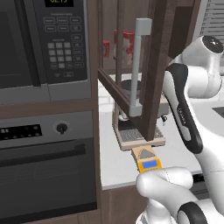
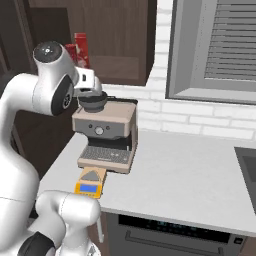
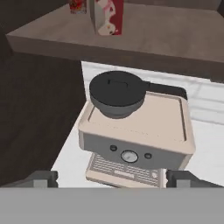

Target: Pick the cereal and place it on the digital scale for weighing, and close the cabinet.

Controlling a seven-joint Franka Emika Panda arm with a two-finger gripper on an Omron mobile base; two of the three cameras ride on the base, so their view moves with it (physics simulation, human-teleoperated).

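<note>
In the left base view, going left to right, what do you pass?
Microwave → small red item → cereal → cabinet door's bar handle → digital scale → robot arm.

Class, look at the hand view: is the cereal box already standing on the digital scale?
No, the cereal stands on the cabinet shelf above the coffee machine.
</note>
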